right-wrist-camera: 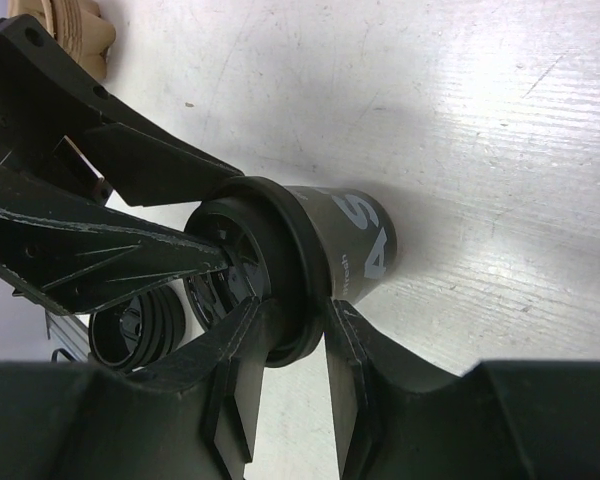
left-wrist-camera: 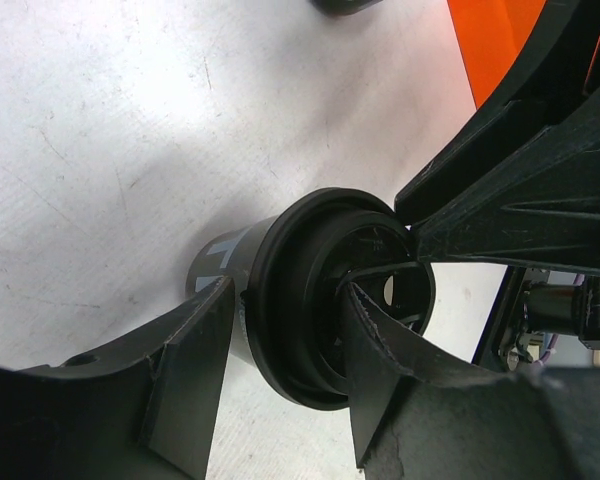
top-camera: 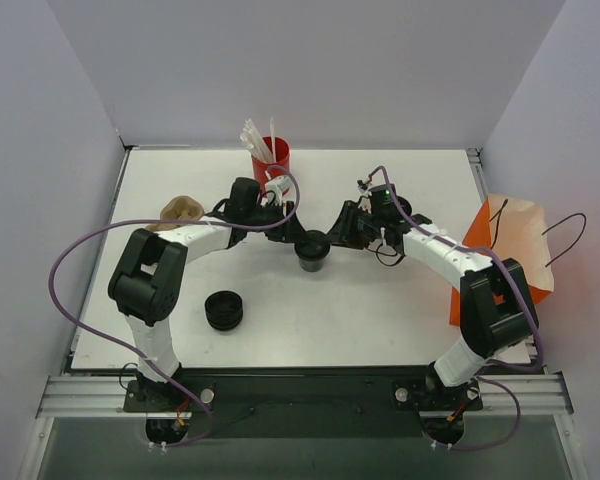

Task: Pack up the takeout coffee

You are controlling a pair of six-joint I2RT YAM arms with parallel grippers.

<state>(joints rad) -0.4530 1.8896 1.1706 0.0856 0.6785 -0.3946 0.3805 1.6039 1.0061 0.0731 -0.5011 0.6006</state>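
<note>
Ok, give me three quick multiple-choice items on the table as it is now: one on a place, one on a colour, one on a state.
1. Where is the orange bag?
A. at the right edge of the table
B. in the middle of it
C. by the left arm's base

2. What colour is the cup holding the straws?
A. black
B. red
C. white

3. The coffee cup between the two arms is:
A. lying on its side
B. upright with no lid
C. upright with its lid on

Answers: 1 A, the top view shows the bag at the right edge, past the right arm. 2 B, the cup with the white straws at the back is red. 3 C, both wrist views show the black lid seated on the cup, which stands on the table.
</note>
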